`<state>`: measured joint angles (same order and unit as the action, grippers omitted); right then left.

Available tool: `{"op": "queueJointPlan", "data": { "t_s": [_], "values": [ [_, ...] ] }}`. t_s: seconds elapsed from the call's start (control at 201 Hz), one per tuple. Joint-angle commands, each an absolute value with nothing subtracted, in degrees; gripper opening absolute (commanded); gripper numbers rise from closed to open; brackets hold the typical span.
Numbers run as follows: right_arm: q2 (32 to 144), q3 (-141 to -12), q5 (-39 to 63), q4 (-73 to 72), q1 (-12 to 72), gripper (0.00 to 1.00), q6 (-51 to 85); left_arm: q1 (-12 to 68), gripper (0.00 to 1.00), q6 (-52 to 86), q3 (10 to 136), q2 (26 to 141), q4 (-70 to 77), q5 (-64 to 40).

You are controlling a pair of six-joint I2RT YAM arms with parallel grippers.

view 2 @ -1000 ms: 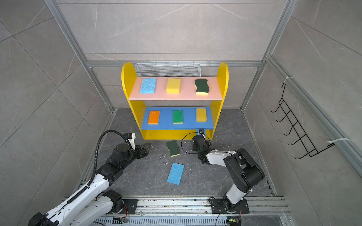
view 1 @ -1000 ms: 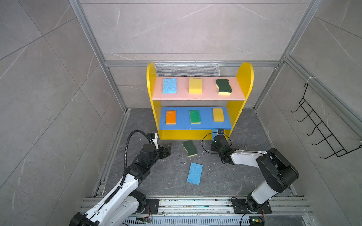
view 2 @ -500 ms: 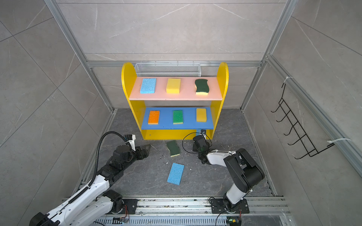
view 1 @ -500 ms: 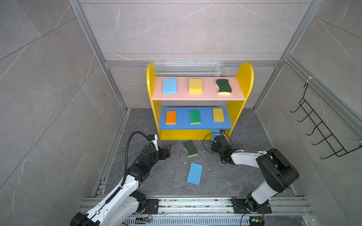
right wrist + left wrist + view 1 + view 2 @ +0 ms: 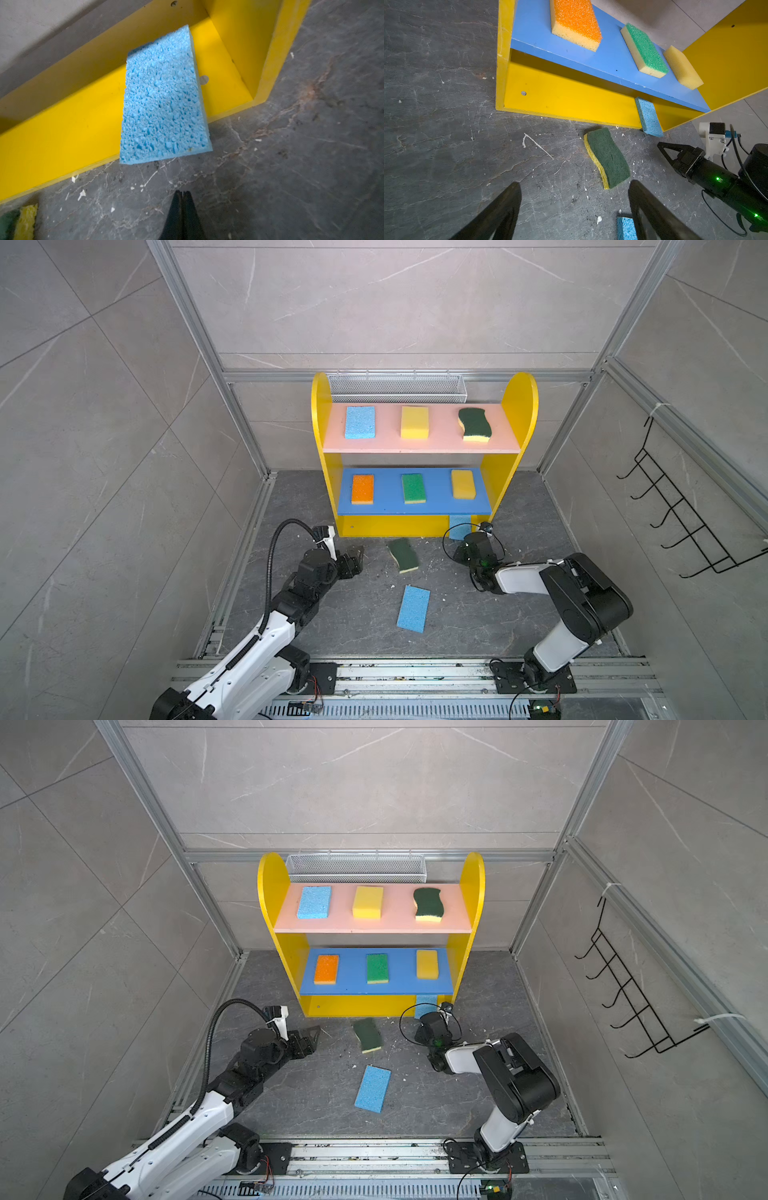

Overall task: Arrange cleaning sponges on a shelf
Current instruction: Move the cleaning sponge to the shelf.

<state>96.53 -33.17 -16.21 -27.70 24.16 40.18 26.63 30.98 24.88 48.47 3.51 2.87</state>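
Inside a cell walled in grey tile, both top views show a floor (image 5: 353,626) of dark veined stone flecked with white chips. The shelf (image 5: 519,414) stands against the back wall, in front of a mesh basket (image 5: 397,387). A black hook rack (image 5: 681,522) hangs on the side wall.

The pink board carries a light blue sponge (image 5: 360,422), a yellow sponge (image 5: 414,422) and a wavy green sponge (image 5: 474,424). The blue board carries an orange sponge (image 5: 362,488), a bright green sponge (image 5: 413,487) and a pale yellow sponge (image 5: 463,484). All six lie flat and apart. A wavy floor sponge (image 5: 403,554) and a blue floor sponge (image 5: 413,608) lie on the stone in front of the shelf. The right arm's wrist hides its claw here.

In the left wrist view, the left gripper (image 5: 574,185) is spread wide and empty. The wavy floor sponge lies just ahead of it. One finger cuts off all but a corner of the blue floor sponge. The base sponge (image 5: 649,117) lies at the end of the yellow base, beside the side panel.

In the right wrist view, the right gripper (image 5: 182,193) is clenched on nothing, its tips pressed together, short of the base sponge. That sponge's near end overhangs the base lip. It appears to droop toward the stone, though contact is hard to make out.
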Motion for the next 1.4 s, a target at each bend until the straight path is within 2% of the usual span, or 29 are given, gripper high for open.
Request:
{"op": "queueJointPlan", "data": {
  "t_s": [0.0, 0.642, 1.394],
  "values": [
    [99.3, -33.8, -14.4, -32.4, 22.6, 0.00, 42.8, 26.4, 0.84, 30.9, 24.8, 49.1, 6.8, 3.1],
    [103.3, -35.1, -11.0, -42.9, 20.0, 0.00, 43.3, 26.3, 0.84, 31.1, 24.5, 52.5, 9.2, 3.2],
    [102.9, -39.9, -10.1, -38.5, 17.3, 0.00, 39.1, 26.3, 0.84, 30.7, 24.9, 53.1, 9.0, 3.8]
  ]
}}
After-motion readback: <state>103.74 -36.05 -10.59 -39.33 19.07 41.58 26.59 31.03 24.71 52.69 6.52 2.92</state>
